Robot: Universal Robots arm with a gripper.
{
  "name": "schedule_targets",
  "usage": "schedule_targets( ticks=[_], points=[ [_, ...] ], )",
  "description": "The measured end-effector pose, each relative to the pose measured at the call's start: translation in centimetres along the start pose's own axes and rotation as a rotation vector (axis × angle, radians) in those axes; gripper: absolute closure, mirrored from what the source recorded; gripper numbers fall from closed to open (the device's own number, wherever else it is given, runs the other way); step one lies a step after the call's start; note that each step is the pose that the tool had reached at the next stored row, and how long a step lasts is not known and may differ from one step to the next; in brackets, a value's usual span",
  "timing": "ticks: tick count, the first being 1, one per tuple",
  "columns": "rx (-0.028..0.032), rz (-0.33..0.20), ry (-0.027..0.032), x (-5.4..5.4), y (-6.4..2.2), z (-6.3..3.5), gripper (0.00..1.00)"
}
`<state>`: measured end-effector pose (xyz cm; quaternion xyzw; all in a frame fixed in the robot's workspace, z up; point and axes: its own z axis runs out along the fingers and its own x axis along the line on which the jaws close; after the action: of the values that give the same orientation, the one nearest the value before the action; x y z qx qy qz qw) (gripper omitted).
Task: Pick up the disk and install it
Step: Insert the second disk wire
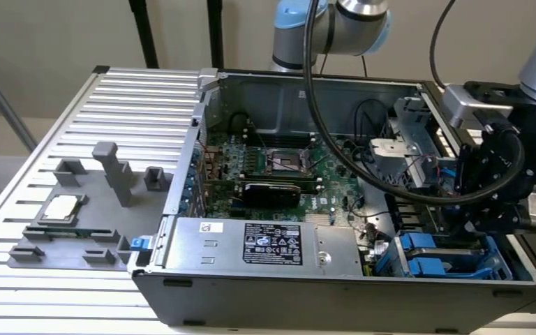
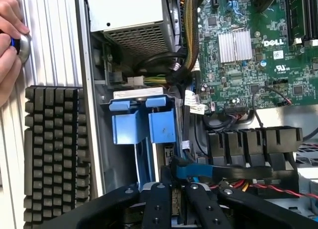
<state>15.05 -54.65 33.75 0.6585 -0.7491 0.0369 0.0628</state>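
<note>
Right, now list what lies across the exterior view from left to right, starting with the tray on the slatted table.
Grey tray, power supply, blue drive cage, gripper.

An open computer case stands on a slatted table; inside lies a green circuit board; a grey tray rests beside the case, at the exterior view's left.

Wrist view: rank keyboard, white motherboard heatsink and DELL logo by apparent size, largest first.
1. Keyboard, running along outside the case wall
2. Heatsink, finned, on the green board
3. DELL logo, small white print beside it

The gaps are wide, so no ties.
</note>
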Motion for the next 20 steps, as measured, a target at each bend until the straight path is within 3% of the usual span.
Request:
schedule_targets(
  ticks=[5,14,15,20],
  points=[
    [0.0013,0.001,0.0095,-0.30,0.02,0.27,1.00],
    [0.0028,0.001,0.0207,-0.74,-0.02,0.55,1.00],
    [0.0028,0.001,0.0187,-0.76,-0.03,0.63,0.00],
    [0.0027,0.001,0.0207,-0.63,0.00,-0.26,0.00]
  ],
)
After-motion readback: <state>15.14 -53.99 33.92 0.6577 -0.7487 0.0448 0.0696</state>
